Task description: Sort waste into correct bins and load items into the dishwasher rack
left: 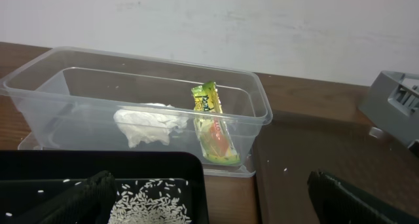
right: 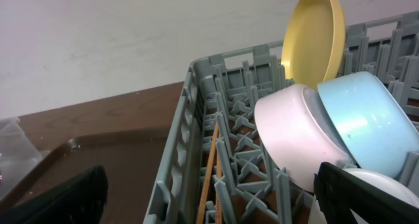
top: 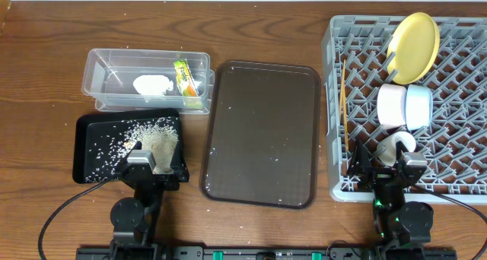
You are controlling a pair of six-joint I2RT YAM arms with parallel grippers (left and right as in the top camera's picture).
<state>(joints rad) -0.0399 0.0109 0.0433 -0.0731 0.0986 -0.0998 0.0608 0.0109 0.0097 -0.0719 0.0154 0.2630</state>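
Observation:
The clear tub (top: 97,62) holds the white tissue wad (top: 151,84) and the green-yellow wrapper (top: 186,79); both show in the left wrist view, tissue (left: 149,124) and wrapper (left: 213,122). The black tray (top: 91,134) holds loose rice (top: 152,138). The grey rack (top: 456,85) holds the upright yellow plate (top: 415,37), the white-pink bowl (top: 393,106), the light blue bowl (top: 418,106) and the chopsticks (top: 344,108). My left gripper (top: 150,167) is open and empty over the black tray's near edge (left: 209,211). My right gripper (top: 388,169) is open and empty at the rack's near left corner (right: 209,204).
A large dark brown serving tray (top: 262,134) lies between the bins and the rack, with a few stray grains on it. A white rounded object (top: 397,146) sits in the rack by my right gripper. The rack wall (right: 180,158) rises just ahead of the right fingers.

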